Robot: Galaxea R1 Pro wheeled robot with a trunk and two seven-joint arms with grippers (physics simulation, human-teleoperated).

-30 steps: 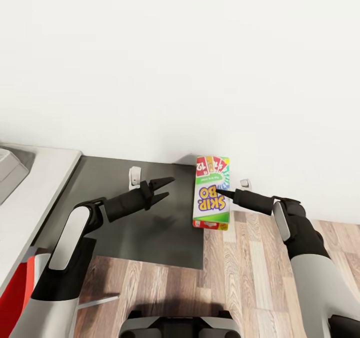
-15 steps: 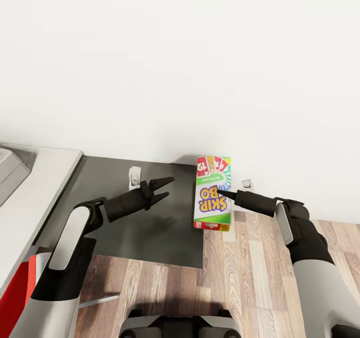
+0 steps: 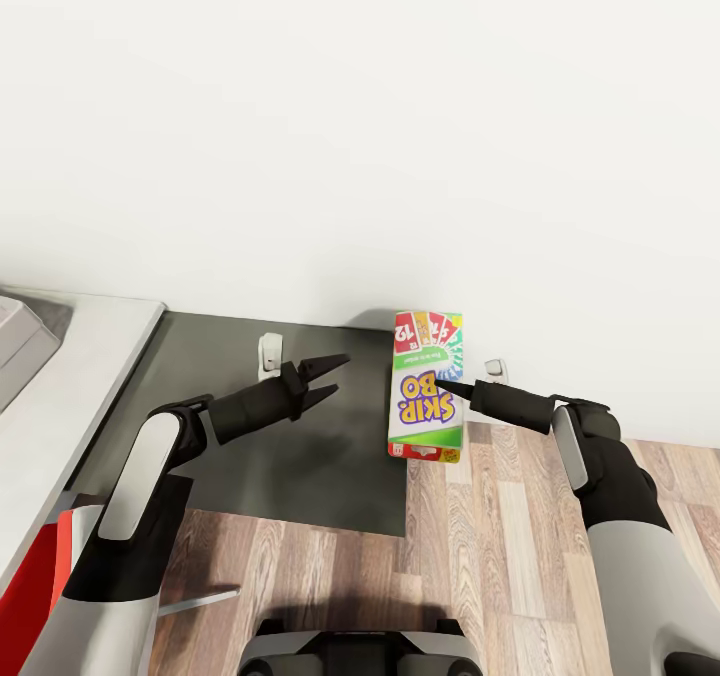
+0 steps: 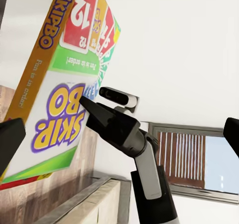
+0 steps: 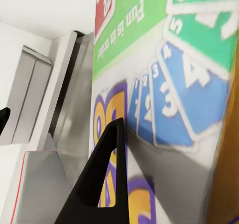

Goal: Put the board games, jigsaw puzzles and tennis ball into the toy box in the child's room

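The Skip-Bo box (image 3: 426,386), a long glossy cardboard slab (white, red and green, with a fan of printed cards), hangs upright above the right end of the dark-grey table (image 3: 300,466), its face toward me. My right gripper (image 3: 440,386) pinches it, 1 black finger flat across the print. My left gripper (image 3: 322,376) hovers just beside it, its 2 tapered jaws spread. The toy box (image 3: 20,341) sits on the light-grey top.

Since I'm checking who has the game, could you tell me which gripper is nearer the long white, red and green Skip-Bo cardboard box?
Right. The right gripper is on the Skip-Bo box, gripping it; the left gripper hangs open beside it, apart.
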